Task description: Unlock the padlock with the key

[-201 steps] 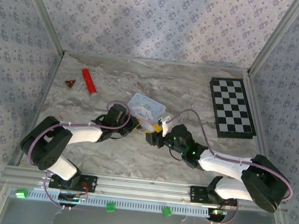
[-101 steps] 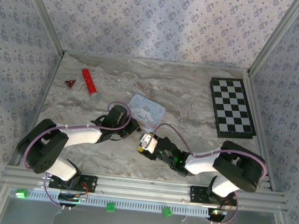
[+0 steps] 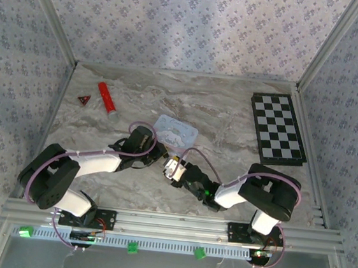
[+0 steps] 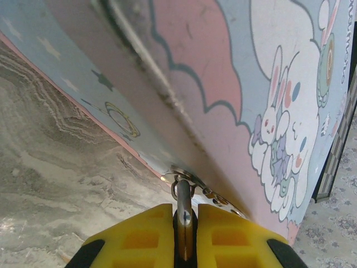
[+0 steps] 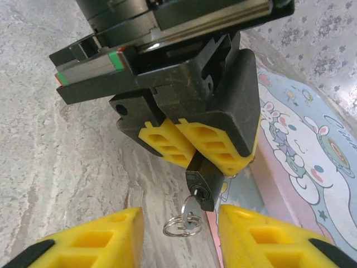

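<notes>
Padlock [image 5: 203, 180], key [image 5: 194, 207] end toward right claw [image 5: 178, 220]

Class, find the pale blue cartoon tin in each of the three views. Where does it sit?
Top external: tin mid-picture, left of the chessboard.
Left wrist: across the top and right.
Right wrist: along the right side.
Shared landmark: the left gripper, shut on the padlock at the tin's edge.

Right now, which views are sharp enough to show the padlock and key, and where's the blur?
Right wrist: padlock and key sharp. Left wrist: tin blurred up close, rabbit print crisp. Top external: even light, padlock too small to tell.
</notes>
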Tool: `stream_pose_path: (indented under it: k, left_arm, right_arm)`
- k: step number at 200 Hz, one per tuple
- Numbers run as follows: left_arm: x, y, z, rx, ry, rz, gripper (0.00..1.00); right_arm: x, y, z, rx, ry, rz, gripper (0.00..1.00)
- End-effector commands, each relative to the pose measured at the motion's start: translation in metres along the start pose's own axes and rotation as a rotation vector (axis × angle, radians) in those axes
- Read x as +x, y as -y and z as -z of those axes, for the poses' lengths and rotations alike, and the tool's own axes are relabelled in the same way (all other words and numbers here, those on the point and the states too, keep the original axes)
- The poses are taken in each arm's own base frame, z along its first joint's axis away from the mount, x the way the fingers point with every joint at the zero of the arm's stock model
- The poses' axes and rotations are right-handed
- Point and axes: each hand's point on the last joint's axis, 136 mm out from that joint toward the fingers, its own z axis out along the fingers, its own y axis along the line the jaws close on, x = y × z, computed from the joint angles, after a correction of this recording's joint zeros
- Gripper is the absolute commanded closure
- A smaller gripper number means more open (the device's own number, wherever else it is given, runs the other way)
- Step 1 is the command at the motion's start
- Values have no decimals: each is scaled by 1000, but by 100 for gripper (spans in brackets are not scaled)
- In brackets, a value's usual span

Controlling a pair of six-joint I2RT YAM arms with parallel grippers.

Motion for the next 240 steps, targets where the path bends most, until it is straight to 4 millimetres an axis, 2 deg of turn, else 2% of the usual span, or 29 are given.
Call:
stream_pose_path:
  k: [1,44,134,193,240]
  left_arm:
    - [-1,21,8,67,10,-35,100]
    - [0,25,8,80,9,-42,100]
    - [4,29,8,91,-3,-51,100]
    - [5,30,9,96,1,-54,100]
    - [4,30,9,94,5,-54,100]
  right_arm:
    - [-9,5,-4,30,30,-27,63]
    - [-6,9,-7,53,34,-53,69]
    - [2,19,-13,101,16,-86,73]
    - [7,15,-14,88,0,-80,75]
    - [9,7,-13,85,0,-41,71]
